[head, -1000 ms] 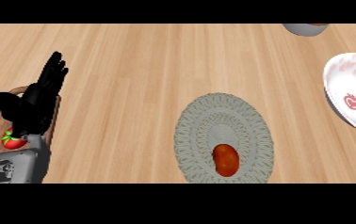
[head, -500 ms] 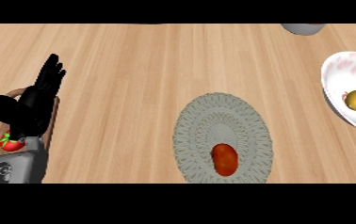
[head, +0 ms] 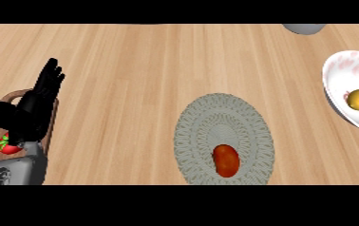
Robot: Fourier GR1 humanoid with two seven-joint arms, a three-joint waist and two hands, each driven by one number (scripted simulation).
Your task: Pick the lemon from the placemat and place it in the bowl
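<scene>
A yellow lemon (head: 353, 99) lies inside the white, pink-patterned bowl (head: 335, 80) at the right edge, cut partly by the frame. The grey oval placemat (head: 223, 125) lies at the lower middle and bears a red-orange oval fruit (head: 226, 160) near its front. My left hand (head: 36, 107) rests open at the left edge, fingers straight and pointing up, far from the placemat and bowl. My right hand does not show.
A brown wooden board (head: 14, 97) lies under my left hand at the left edge, with a small red and green item (head: 8, 145) on it. A grey vessel (head: 304, 28) peeks in at the top right. Bare wood counter (head: 140, 68) lies between.
The yellow lemon has come into sight in the bowl at the right edge, where only the pink pattern showed before. My left hand has sunk slightly lower.
</scene>
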